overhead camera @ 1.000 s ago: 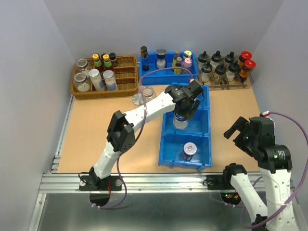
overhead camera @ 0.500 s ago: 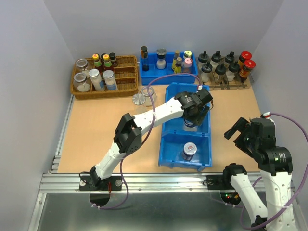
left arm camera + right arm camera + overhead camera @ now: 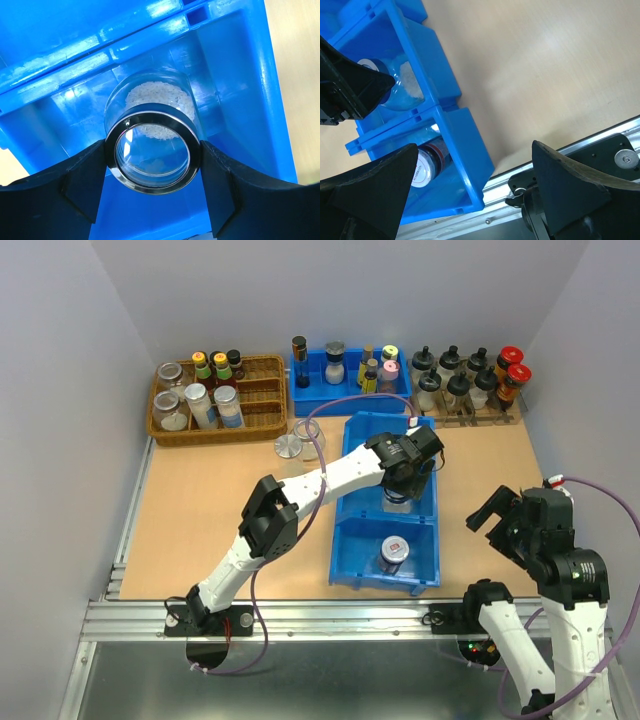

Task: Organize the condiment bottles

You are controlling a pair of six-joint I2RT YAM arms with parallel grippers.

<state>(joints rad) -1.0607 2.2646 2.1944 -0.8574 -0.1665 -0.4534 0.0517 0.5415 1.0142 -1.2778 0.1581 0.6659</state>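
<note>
Held a small clear jar (image 3: 152, 150) by its shiny silver ring, pinched between the two black fingers (image 3: 85, 185) of the left end effector (image 3: 398, 487). Looked snug, pressed on both sides with no gap to see. Hung inside the middle part of the blue bin (image 3: 346, 540), with white grains low in the glass. Could not tell if touching the bin floor or just above it. In the near part of the same bin, past a blue wall: the darker jar (image 3: 392, 553) with a red and white label on its lid. Outside the bin, just past its far left corner on the tabletop (image 3: 220, 500): a second clear jar (image 3: 306, 430), with a round silver top (image 3: 288, 447) just beside it. Off to the right of the bin and well apart: the right end effector (image 3: 497, 520), spread wide and holding nothing. Looked like the putting-down step, as a guess. Needed to go down slowly and straight, right to a flat stand on the bin floor. Needed to stay in the middle of that part, away from the blue walls, to avoid a bump and a tipped jar. Best to have opened the fingers only after that, a little at a time. Then best to have lifted straight up, clear of the silver ring. Hard and slippery glass, so never to be let go from up high.
</note>
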